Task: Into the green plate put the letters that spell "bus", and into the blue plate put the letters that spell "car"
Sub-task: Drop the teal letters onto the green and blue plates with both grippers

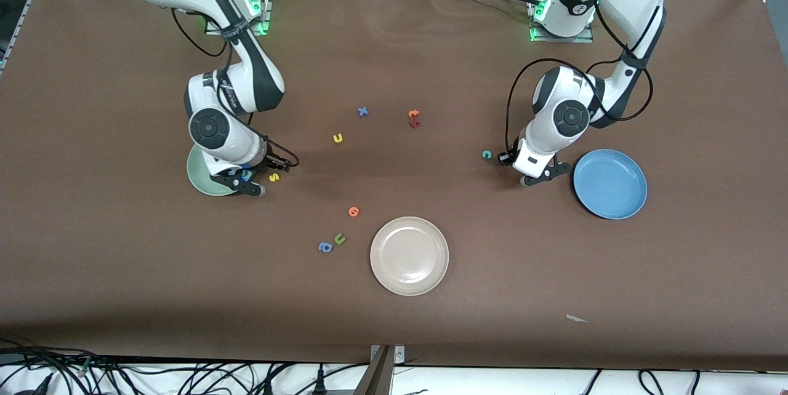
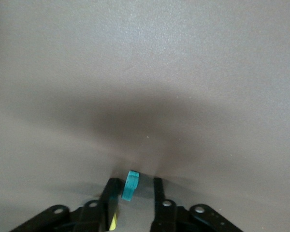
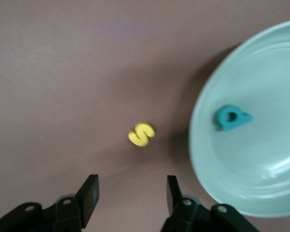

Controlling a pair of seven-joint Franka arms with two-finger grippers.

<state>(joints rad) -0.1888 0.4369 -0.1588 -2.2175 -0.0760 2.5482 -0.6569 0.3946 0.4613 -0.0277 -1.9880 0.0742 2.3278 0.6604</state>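
Teal r stands between left claw's parted fingers — right claw gapes, empty.

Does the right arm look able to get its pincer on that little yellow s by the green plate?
Probably yes. The right pincer is open just short of the yellow s, which lies flat on bare table beside the green plate, with nothing between them.

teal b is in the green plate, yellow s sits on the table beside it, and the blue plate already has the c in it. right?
No, one error: the blue plate is empty. In the front view the teal c lies on the table beside the left gripper. The teal b in the green plate and the yellow s beside it are correct.
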